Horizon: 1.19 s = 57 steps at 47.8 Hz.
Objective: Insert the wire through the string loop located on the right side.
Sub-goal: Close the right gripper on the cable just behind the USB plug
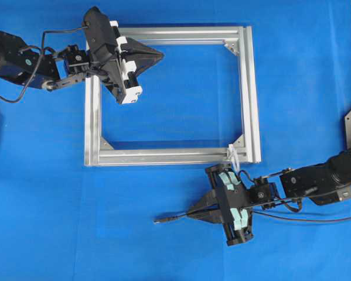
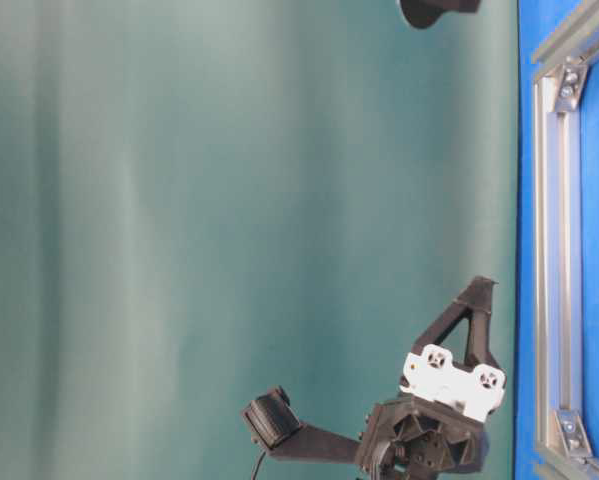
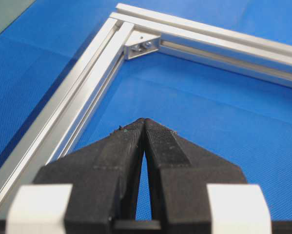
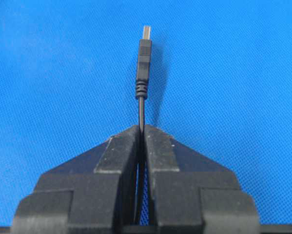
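The wire [image 1: 174, 218] is a thin black cable lying on the blue table below the frame, its plug tip [image 1: 159, 221] pointing left. My right gripper [image 1: 190, 215] is shut on the wire just behind the plug; in the right wrist view the wire [image 4: 144, 73] sticks out ahead of the right gripper [image 4: 142, 127]. The white string loop [image 1: 234, 156] is tied at the frame's bottom right corner, just above the right gripper's body. My left gripper [image 1: 161, 54] hovers shut and empty over the frame's top left part, its tips together in the left wrist view [image 3: 145, 122].
The square silver aluminium frame [image 1: 248, 93] lies flat on the blue table, with corner brackets [image 3: 145, 45] inside. The wire's rest trails right [image 1: 316, 220] under the right arm. In the table-level view the left gripper [image 2: 482, 290] stands beside the frame [image 2: 557, 250].
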### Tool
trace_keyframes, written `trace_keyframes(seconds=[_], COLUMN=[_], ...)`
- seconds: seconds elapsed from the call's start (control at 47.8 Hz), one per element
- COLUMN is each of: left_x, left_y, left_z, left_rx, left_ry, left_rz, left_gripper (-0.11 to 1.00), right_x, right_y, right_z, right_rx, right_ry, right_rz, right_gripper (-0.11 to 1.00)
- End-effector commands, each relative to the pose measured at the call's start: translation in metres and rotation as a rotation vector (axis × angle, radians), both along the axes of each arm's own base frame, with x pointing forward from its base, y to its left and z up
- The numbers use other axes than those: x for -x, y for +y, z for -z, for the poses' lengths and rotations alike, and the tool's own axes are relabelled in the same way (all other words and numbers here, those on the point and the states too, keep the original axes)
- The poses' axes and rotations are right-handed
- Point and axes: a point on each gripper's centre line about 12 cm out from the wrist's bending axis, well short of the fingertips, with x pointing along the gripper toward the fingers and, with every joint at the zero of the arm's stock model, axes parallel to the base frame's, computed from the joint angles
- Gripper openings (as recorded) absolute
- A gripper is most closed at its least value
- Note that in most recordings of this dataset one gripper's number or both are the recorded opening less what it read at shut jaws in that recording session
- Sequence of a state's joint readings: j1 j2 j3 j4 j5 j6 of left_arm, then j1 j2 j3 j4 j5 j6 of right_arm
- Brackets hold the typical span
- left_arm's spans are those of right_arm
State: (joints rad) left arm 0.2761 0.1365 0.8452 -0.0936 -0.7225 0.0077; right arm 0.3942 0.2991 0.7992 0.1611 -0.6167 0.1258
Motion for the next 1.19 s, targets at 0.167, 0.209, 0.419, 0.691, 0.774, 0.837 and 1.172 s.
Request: trace_keyframes(seconds=[0.167, 0.209, 0.419, 0.691, 0.774, 0.837, 1.172], left_x=[-0.002, -0.002, -0.002, -0.002, -0.002, -0.002, -0.002], left_y=[0.0, 0.0, 0.0, 0.0, 0.0, 0.0, 0.0], left_z=[-0.013, -0.013, -0.013, -0.013, -0.013, -0.013, -0.013], left_rx=[-0.011, -0.01, -0.01, -0.01, -0.009, -0.009, -0.002], left_ry=[-0.037, -0.037, -0.037, -0.036, -0.038, -0.037, -0.037], left_rz=[0.004, 0.002, 0.002, 0.002, 0.002, 0.003, 0.001], left_gripper=[0.0, 0.0, 0.0, 0.0, 0.0, 0.0, 0.0], right_x=[0.0, 0.001, 0.005, 0.005, 0.005, 0.005, 0.005], right_y=[0.002, 0.002, 0.001, 0.001, 0.001, 0.001, 0.001], right_z=[-0.053, -0.06, -0.079, -0.078, -0.078, -0.078, -0.078], right_rx=[-0.033, -0.031, -0.01, -0.005, -0.004, -0.004, -0.004], right_ry=[-0.067, -0.072, -0.079, -0.074, -0.071, -0.071, -0.07], right_rz=[-0.012, -0.017, -0.036, -0.038, -0.039, -0.04, -0.039], right_gripper=[-0.04, -0.04, -0.04, -0.04, -0.04, -0.04, -0.04])
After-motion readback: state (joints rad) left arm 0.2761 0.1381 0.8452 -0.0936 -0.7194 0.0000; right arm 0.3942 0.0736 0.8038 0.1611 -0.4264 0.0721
